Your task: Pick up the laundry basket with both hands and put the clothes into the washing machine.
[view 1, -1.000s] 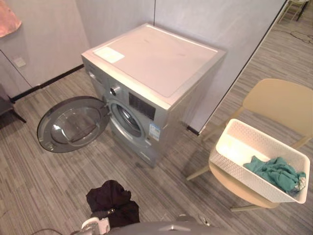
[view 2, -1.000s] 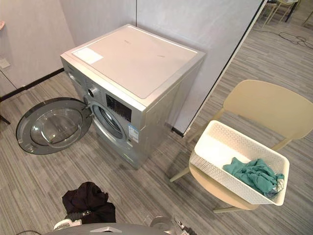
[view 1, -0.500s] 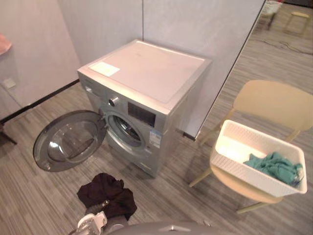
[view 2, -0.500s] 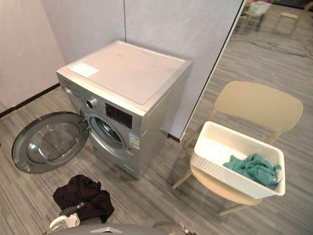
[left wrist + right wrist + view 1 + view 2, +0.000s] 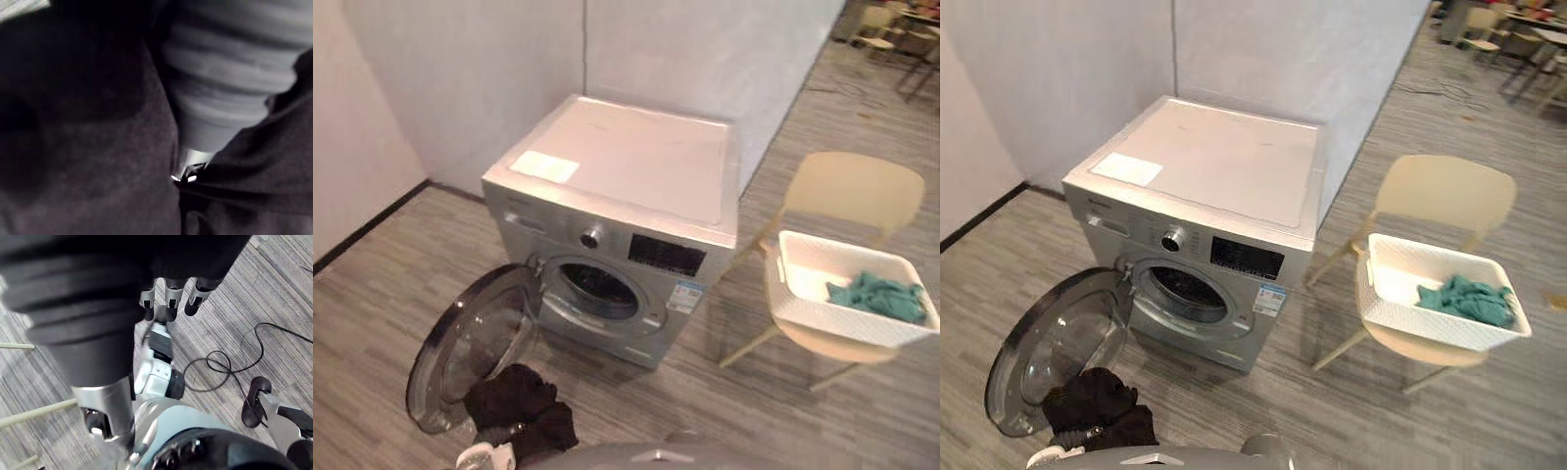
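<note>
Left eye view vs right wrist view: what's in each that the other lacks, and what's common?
Left eye view: washing machine, its door open, a dark garment in front of the door, and a white laundry basket of teal clothes on a beige chair. Right wrist view: the right hand, fingers relaxed, holding nothing. Both: the grey plank floor. Pale sticks in the wrist view may be chair legs.

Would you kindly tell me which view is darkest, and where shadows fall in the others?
Left wrist view: darkest, black cloth close around the left hand. Left eye view: a soft shadow lies on the grey plank floor beside the beige chair.
</note>
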